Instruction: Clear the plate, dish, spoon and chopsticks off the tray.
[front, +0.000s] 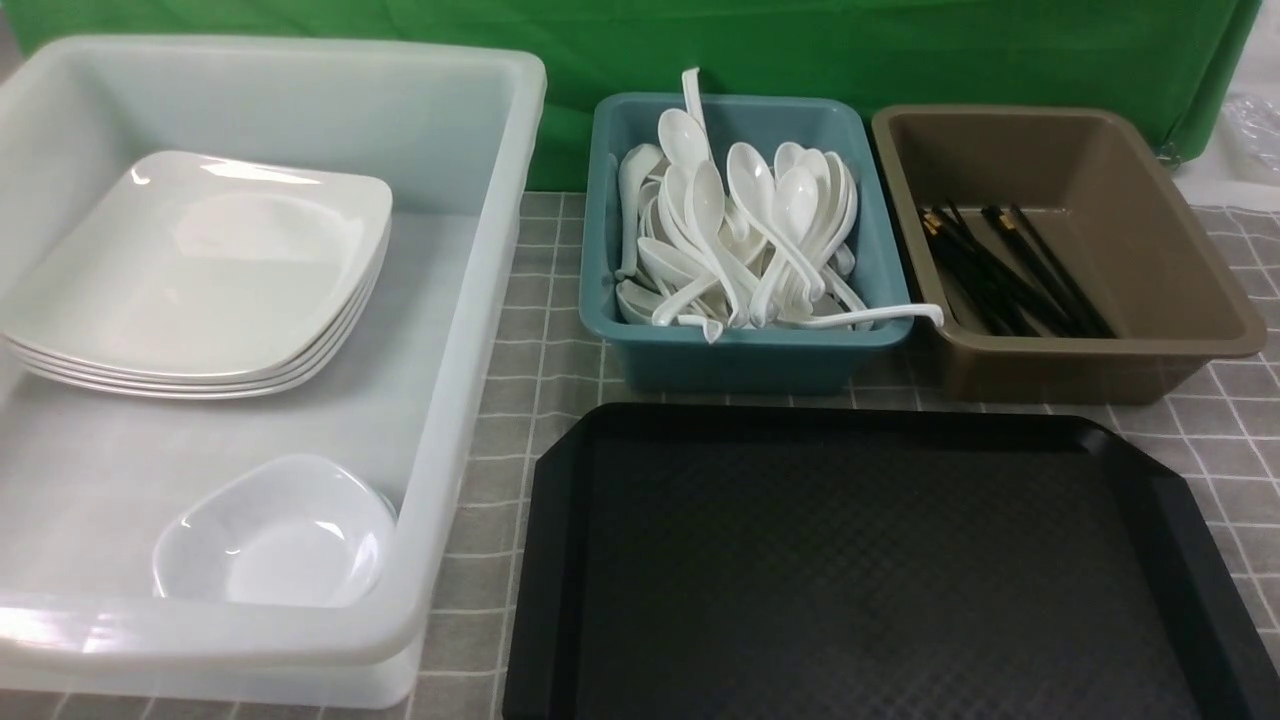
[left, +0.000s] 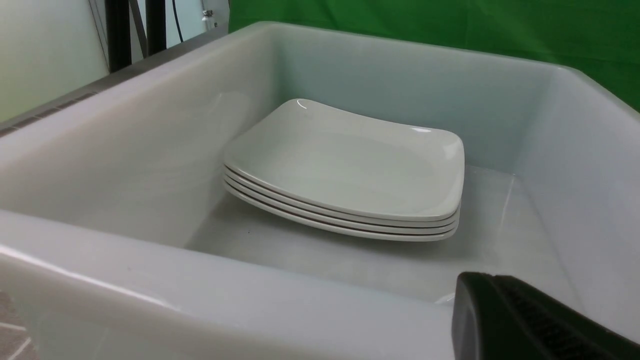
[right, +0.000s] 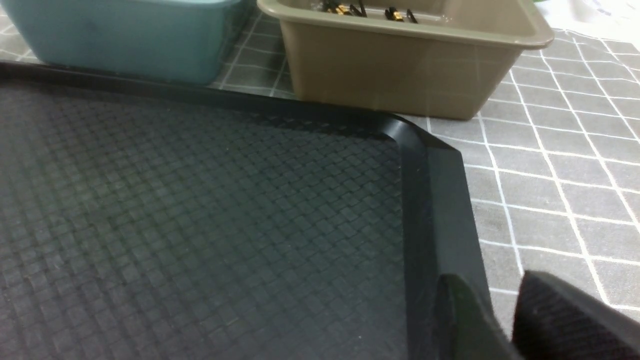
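Tray (front: 560, 560) bare on the counter (front: 520, 330) in the front view. Plate (front: 200, 270) stacked in the white tub (front: 480, 300) beside the dish (front: 275, 535), spoons (front: 740, 230) in the teal tub (front: 740, 350), chopsticks (front: 1010, 270) in the brown tub (front: 1100, 350). Could lose one spoon hanging over the rim if bumped. Left wrist view: left fingers (left: 540, 320) just outside the tub wall, well apart from the plate; shut on nothing. Right wrist view: right fingers (right: 565, 315) a little apart, pinching nothing, over the tray's edge.

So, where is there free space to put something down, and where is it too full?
Free: the whole floor of the black tray; the white tub between the plate stack and small dish. Crowded: the teal tub, heaped with spoons.
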